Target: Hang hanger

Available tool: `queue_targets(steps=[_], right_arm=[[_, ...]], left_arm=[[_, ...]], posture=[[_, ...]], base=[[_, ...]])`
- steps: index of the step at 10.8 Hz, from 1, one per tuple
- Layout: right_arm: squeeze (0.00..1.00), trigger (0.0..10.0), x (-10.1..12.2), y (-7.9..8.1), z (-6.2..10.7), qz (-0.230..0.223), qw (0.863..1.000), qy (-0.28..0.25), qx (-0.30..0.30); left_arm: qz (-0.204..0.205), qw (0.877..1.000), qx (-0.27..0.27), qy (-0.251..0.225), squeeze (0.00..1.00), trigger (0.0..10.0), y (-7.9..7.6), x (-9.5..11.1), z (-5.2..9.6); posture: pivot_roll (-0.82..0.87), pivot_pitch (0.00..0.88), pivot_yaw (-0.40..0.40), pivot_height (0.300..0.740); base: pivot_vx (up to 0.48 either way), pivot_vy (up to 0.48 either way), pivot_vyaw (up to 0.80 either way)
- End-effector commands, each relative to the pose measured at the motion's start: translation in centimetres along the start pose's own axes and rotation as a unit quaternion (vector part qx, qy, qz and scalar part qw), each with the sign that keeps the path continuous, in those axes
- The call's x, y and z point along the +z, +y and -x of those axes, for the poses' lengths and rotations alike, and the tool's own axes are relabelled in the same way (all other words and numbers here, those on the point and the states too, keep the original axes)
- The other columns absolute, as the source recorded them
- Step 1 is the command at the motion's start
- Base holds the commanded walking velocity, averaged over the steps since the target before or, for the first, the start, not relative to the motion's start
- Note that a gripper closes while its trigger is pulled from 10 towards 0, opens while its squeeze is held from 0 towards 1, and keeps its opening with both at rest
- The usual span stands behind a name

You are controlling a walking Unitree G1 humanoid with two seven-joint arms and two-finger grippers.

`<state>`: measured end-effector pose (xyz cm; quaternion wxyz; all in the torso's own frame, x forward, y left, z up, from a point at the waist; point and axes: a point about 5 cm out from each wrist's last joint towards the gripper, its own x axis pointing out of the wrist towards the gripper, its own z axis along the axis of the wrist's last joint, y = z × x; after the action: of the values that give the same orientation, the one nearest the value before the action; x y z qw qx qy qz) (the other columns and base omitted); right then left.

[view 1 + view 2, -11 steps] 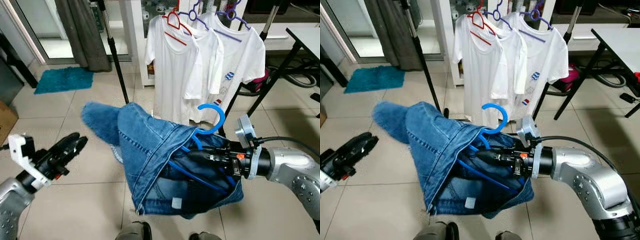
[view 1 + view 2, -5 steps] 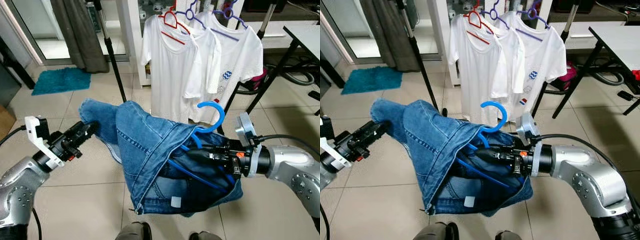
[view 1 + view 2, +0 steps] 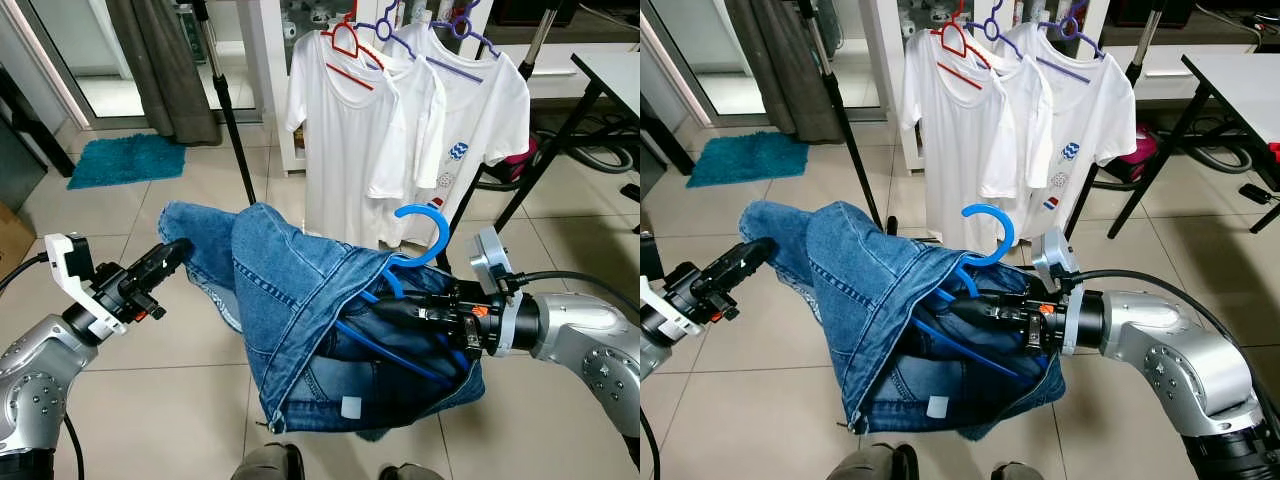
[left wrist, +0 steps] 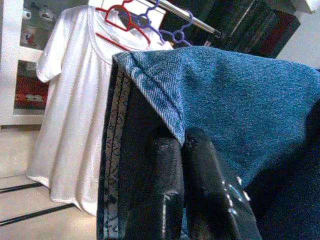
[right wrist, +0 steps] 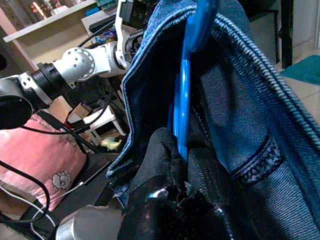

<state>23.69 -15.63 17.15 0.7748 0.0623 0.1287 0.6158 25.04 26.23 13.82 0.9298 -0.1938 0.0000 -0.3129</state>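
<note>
Left gripper [image 3: 172, 256] at far left tip of jeans [image 3: 300, 310], fingers [image 4: 167, 185] pressed together on denim hem, as I see in left wrist view. Jeans draped over blue hanger [image 3: 405, 275], held mid-air above tiled floor [image 3: 150, 390], in front of me. Right gripper [image 3: 400, 312] buried in denim, pinching hanger's upper part, just below hook. Hook points up, free. Behind: three white T-shirts [image 3: 400, 130] on rack [image 3: 225, 110]. Table [image 3: 610, 70] at right edge.
</note>
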Motion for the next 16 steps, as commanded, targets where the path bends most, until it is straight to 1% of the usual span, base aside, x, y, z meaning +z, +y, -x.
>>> queue_targets(steps=[1, 2, 4, 5, 6, 7, 8, 9, 10, 11, 12, 13, 14, 15, 16], right_arm=[[0.00, 10.0, 0.7, 0.2, -0.1, 0.020, 1.000, -0.010, 0.010], [0.00, 10.0, 0.7, 0.2, -0.1, 0.020, 1.000, -0.010, 0.009], [0.00, 10.0, 0.7, 0.3, 0.0, 0.020, 1.000, -0.010, 0.010], [0.00, 10.0, 0.7, 0.3, 0.0, 0.021, 1.000, -0.010, 0.009], [0.00, 10.0, 0.7, 0.3, 0.0, 0.020, 1.000, -0.011, 0.009], [0.00, 10.0, 0.7, 0.4, 0.1, 0.019, 1.000, -0.012, 0.009], [0.00, 10.0, 0.7, 0.4, 0.1, 0.018, 1.000, -0.012, 0.009], [0.00, 10.0, 0.7, 0.4, 0.1, 0.017, 1.000, -0.012, 0.009], [0.00, 10.0, 0.7, 0.4, 0.2, 0.017, 1.000, -0.012, 0.008], [0.00, 10.0, 0.7, 0.4, 0.2, 0.017, 1.000, -0.012, 0.008], [0.00, 10.0, 0.7, 0.3, 0.2, 0.017, 1.000, -0.012, 0.007], [0.00, 10.0, 0.7, 0.3, 0.2, 0.018, 1.000, -0.011, 0.007], [0.00, 10.0, 0.8, 0.3, 0.2, 0.018, 1.000, -0.011, 0.007], [0.00, 10.0, 0.8, 0.3, 0.2, 0.018, 1.000, -0.011, 0.007], [0.00, 10.0, 0.9, 0.2, 0.2, 0.018, 1.000, -0.011, 0.008]], left_arm=[[0.007, 1.000, 0.003, -0.004, 0.00, 0.0, 0.2, 0.0, 0.2], [0.007, 1.000, 0.003, -0.003, 0.00, 0.0, 0.2, 0.0, 0.2], [0.006, 1.000, 0.024, -0.012, 0.00, 0.0, 0.7, 0.1, 0.1], [-0.001, 0.996, 0.075, -0.040, 0.00, 0.0, 1.8, 0.5, 0.1], [-0.001, 0.988, 0.137, -0.073, 0.00, 0.0, 3.1, 1.1, 0.3], [0.019, 0.972, 0.205, -0.117, 0.00, 0.0, 4.6, 1.6, 0.8], [0.027, 0.968, 0.214, -0.129, 0.00, 0.0, 4.7, 1.6, 0.9], [0.029, 0.966, 0.226, -0.123, 0.00, 0.0, 4.8, 1.2, 0.9], [0.027, 0.961, 0.256, -0.099, 0.00, 0.0, 5.3, 0.4, 1.0], [0.017, 0.945, 0.320, -0.066, 0.00, 0.0, 6.4, -0.6, 1.6], [0.010, 0.927, 0.373, -0.048, 0.00, 0.0, 7.2, -1.3, 2.3], [0.011, 0.919, 0.391, -0.048, 0.00, 0.0, 7.4, -1.4, 2.5], [0.008, 0.901, 0.432, -0.037, 0.00, 0.0, 8.0, -1.6, 3.1], [0.002, 0.892, 0.451, -0.034, 0.00, 0.0, 8.3, -1.6, 3.3], [0.000, 0.905, 0.423, -0.043, 0.00, 2.3, 7.9, -1.4, 2.6]], posture=[[-0.04, 0.095, 0.100, 0.740], [-0.04, 0.094, 0.102, 0.740], [-0.04, 0.092, 0.103, 0.740], [-0.05, 0.082, 0.109, 0.740], [-0.05, 0.082, 0.109, 0.740], [-0.05, 0.076, 0.111, 0.740], [-0.05, 0.075, 0.112, 0.740], [-0.05, 0.075, 0.112, 0.740], [-0.05, 0.076, 0.111, 0.740], [-0.05, 0.078, 0.111, 0.740], [-0.05, 0.080, 0.110, 0.740], [-0.05, 0.080, 0.110, 0.740], [-0.05, 0.079, 0.108, 0.740], [-0.05, 0.080, 0.106, 0.740], [-0.05, 0.081, 0.105, 0.740]], base=[[0.000, 0.000, 0.00], [0.000, 0.000, 0.00], [0.000, 0.000, 0.00], [0.000, 0.000, 0.00], [0.000, 0.000, 0.00], [0.000, 0.000, 0.00], [0.000, 0.000, 0.00], [0.000, 0.000, 0.00], [0.000, 0.000, 0.00], [0.000, 0.000, 0.00], [0.000, 0.000, 0.00], [0.000, 0.000, 0.00], [0.000, 0.000, 0.00], [0.000, 0.000, 0.00], [0.000, 0.000, 0.00]])
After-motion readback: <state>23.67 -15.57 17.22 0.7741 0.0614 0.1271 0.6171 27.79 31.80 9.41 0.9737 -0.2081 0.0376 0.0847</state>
